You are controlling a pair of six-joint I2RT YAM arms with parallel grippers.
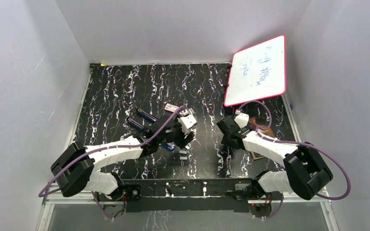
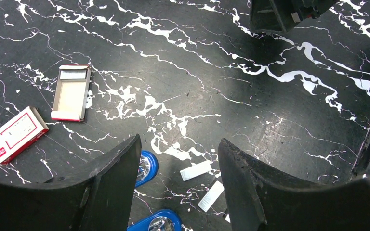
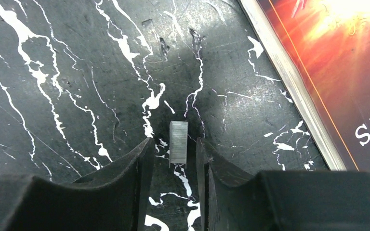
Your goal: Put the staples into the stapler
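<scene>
Right hand [image 3: 173, 140] straddles staple strip [image 3: 178, 144] on worktop [image 3: 77, 72], jaws apart, aligned for pickup; left hand [image 2: 179, 139] apart, empty, above blue stapler [image 2: 147, 168].

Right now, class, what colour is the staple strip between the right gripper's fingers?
The staple strip is silvery grey, clearest in the right wrist view.

staples [image 3: 178, 143]: ridged grey metal | tabletop [image 3: 67, 57]: glossy (marble-look) | fingers [image 3: 120, 187]: matt black plastic
</scene>
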